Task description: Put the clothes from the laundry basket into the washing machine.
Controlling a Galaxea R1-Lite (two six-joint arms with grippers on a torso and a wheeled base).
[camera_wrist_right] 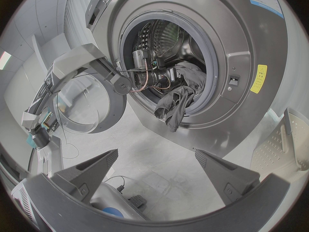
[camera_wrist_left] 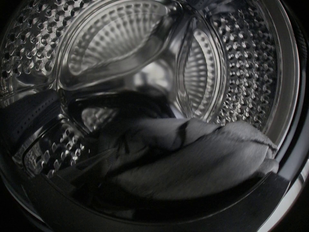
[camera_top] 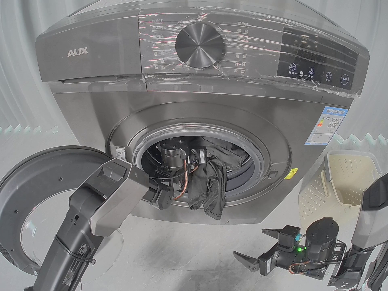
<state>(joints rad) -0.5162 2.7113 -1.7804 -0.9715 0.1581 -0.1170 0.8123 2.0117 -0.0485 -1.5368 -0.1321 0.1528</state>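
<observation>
Clothing: 1 dark garment (camera_top: 208, 182) hangs over the lower rim of the washing machine (camera_top: 242, 114) opening, partly inside the drum (camera_wrist_left: 248, 49) and partly outside. Left hand (camera_top: 202, 156) sits inside the opening beside the garment; it is open and empty. Right hand (camera_top: 250, 244) is spread apart and empty, low in front of the laundry basket (camera_top: 351, 174).

A staged test lab: pale curtains (camera_top: 18, 61) ring a film-wrapped washing machine (camera_top: 89, 110) on bare grey floor (camera_top: 182, 247).
</observation>
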